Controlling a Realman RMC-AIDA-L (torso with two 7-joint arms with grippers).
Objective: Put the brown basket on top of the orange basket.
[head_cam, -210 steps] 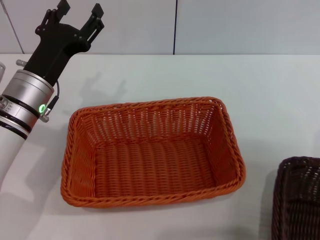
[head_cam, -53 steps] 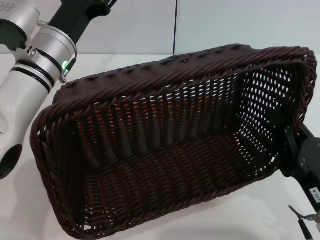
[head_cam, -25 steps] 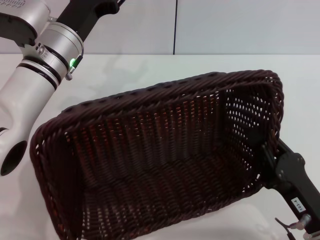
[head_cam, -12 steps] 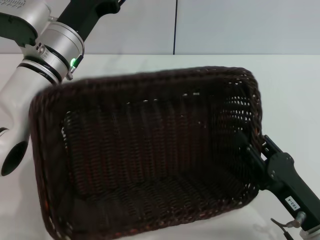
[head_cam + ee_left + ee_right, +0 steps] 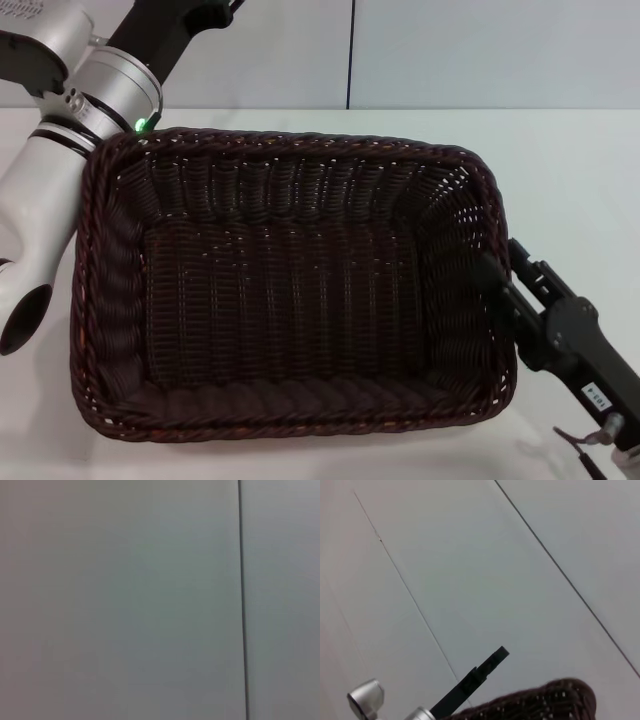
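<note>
The brown basket (image 5: 290, 300) fills most of the head view and lies level, its opening facing up. Its rim also shows in the right wrist view (image 5: 545, 702). My right gripper (image 5: 505, 275) is opening at the basket's right rim, with one finger inside the wall and one outside. The orange basket is hidden under the brown one. My left arm is raised at the far left, its gripper (image 5: 180, 20) cut off by the top edge. One of its black fingers (image 5: 480, 675) shows in the right wrist view.
The white table (image 5: 570, 190) runs to a pale panelled wall (image 5: 450, 50) at the back. The left wrist view shows only that wall (image 5: 125, 600). My left arm's silver forearm (image 5: 60, 130) stands close by the basket's far left corner.
The brown basket was tilted, its left end low. It has swung down and now lies level where the orange basket was. My right gripper moved up. The left arm stayed raised.
</note>
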